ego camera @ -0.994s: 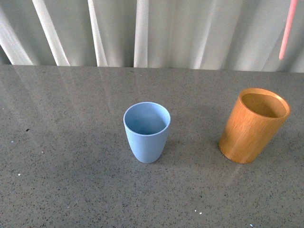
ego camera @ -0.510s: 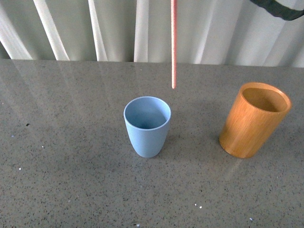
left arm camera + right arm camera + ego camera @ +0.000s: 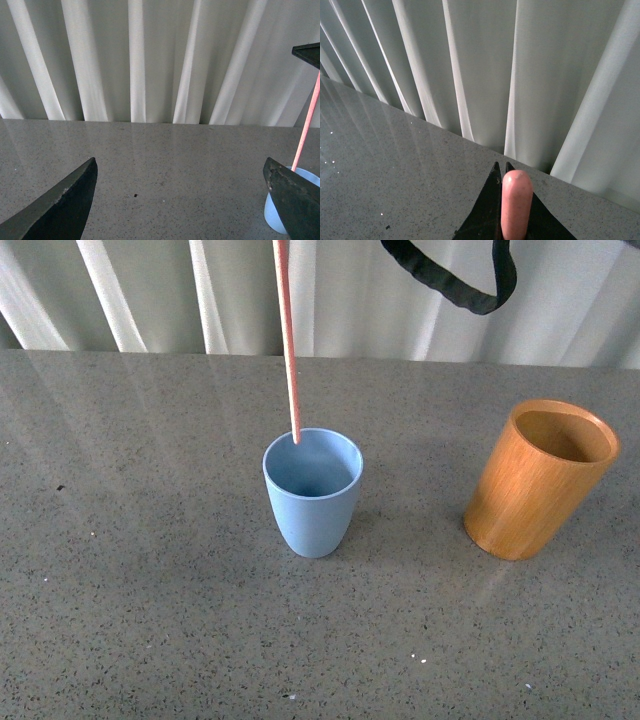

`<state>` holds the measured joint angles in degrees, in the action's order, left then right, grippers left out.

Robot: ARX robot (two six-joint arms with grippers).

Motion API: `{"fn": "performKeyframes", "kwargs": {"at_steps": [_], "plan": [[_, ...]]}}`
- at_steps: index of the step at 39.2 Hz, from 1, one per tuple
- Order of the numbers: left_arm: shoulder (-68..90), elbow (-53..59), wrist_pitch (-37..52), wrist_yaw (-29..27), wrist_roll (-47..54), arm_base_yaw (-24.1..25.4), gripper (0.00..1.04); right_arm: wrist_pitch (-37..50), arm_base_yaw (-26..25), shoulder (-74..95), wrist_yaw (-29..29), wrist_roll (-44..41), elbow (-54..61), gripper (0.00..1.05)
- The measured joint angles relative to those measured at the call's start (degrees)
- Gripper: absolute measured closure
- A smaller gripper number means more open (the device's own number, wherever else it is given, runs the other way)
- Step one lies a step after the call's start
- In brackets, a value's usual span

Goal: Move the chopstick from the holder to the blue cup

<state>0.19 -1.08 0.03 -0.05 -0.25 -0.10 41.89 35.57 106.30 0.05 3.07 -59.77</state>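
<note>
Grey speckled table (image 3: 130,570), white pleated curtain (image 3: 340,295)

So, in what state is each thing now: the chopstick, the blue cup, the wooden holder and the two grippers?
blue cup: upright on the table, nothing lying inside.
holder: standing on the table, empty.
right gripper: shut on the chopstick.
chopstick: off the table, hanging almost upright, lower tip at the mouth of the blue cup.
left gripper: open, holding nothing.

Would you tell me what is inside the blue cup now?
Only the tip of the chopstick shows at the back rim of the blue cup; the visible inside is bare. Its near wall hides part of the bottom.
</note>
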Motion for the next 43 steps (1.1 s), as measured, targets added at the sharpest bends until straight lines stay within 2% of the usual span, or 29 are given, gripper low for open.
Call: {"fn": "performKeyframes", "kwargs": {"at_steps": [26, 31, 39, 43], "plan": [[0.00, 0.00, 0.00, 0.00, 0.00, 0.00, 0.07, 3.82, -0.07, 6.38, 0.50, 0.74, 1.25, 1.02], [0.00, 0.00, 0.00, 0.00, 0.00, 0.00, 0.07, 4.15, -0.33, 6.75, 2.32, 2.97, 2.03, 0.80], [0.00, 0.00, 0.00, 0.00, 0.00, 0.00, 0.07, 4.17, -1.11, 5.18, 3.43, 4.74, 4.76, 0.53], [0.00, 0.00, 0.00, 0.00, 0.02, 0.00, 0.07, 4.13, -2.32, 0.94, 4.92, 4.79, 7.82, 0.36]]}}
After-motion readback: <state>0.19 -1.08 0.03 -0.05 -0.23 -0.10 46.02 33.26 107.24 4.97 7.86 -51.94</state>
